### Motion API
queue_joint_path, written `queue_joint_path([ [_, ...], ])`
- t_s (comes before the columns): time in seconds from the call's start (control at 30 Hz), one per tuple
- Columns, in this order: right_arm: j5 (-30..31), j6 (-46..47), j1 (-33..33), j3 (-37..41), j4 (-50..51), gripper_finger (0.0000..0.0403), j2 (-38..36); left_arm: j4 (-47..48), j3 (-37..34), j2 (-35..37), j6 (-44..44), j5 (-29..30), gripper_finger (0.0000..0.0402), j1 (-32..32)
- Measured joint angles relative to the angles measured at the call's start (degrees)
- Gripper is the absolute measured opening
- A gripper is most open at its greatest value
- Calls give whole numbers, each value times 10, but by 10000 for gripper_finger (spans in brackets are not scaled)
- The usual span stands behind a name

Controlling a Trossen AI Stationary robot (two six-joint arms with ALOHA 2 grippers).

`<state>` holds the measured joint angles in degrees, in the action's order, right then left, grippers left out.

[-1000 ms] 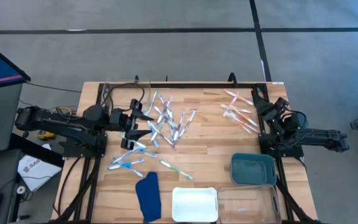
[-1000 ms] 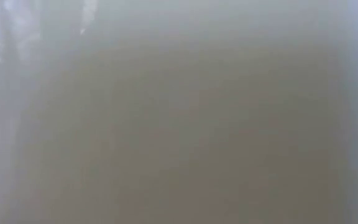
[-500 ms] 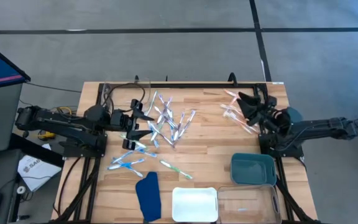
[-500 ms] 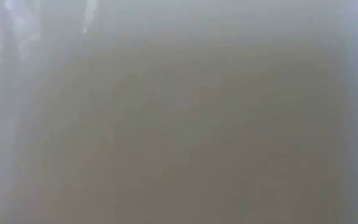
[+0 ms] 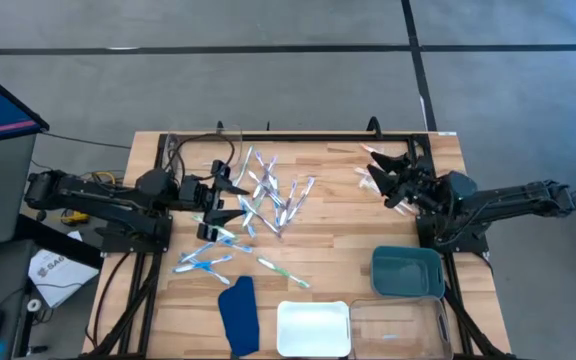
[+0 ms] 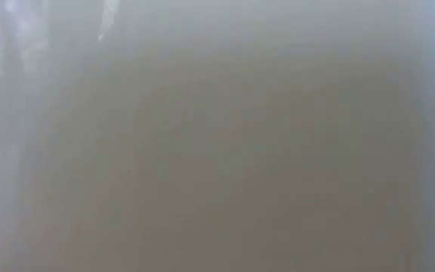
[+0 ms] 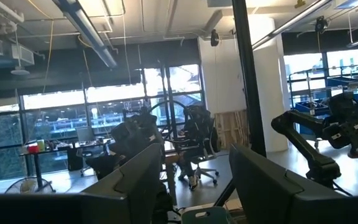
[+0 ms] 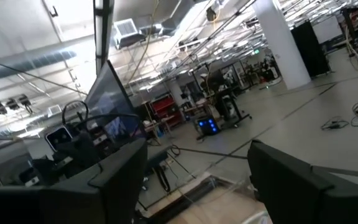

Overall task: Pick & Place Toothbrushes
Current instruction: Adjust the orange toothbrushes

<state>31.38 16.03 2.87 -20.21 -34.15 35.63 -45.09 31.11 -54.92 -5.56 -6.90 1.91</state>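
Note:
Many thin toothbrushes lie flat on the wooden table point(image 5: 328, 235). There is a crossed pile point(image 5: 273, 195) at the middle. A blue group point(image 5: 206, 260) and a green one point(image 5: 283, 272) lie nearer the front. A pink group point(image 5: 393, 195) lies at the far right. My left gripper point(image 5: 238, 199) hangs open above the pile's left side, tipped upward, with nothing between its fingers point(image 7: 135, 180). My right gripper point(image 5: 373, 170) hangs open above the pink group, also tipped upward and holding nothing point(image 8: 197, 155). The low view shows only grey blur.
Along the near edge lie a dark blue cloth piece point(image 5: 238, 315), a white tray point(image 5: 313, 328) and a clear container point(image 5: 398, 328). A teal tray point(image 5: 406, 272) sits behind the clear container. Bare wood lies between the pile and the pink group.
My right gripper has swung out from the table's right edge toward the left, rolling as it went. It now hangs over the pink toothbrushes, still open. The left gripper and all the toothbrushes have stayed put.

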Motion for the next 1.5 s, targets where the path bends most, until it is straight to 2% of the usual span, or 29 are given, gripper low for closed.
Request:
queue_joint_path([
  [0.3, 0, 0, -2, 0, 58, 272, 1, 0, 0, 0, -1, 0, 186, 0],
  [0.53, 2, 2, -36, 0, 98, 272, 0, 1, 0, 0, -2, 0, 186, 0],
  [0.93, 2, 96, -127, 0, 196, 272, 1, 13, 0, 0, 0, 0, 186, 0],
  [1.27, 2, 190, -175, 0, 272, 272, 1, 15, 0, 0, 0, 0, 186, 0],
  [1.5, 2, 215, -202, 0, 316, 272, 1, 17, 0, 0, 0, 0, 186, 0],
])
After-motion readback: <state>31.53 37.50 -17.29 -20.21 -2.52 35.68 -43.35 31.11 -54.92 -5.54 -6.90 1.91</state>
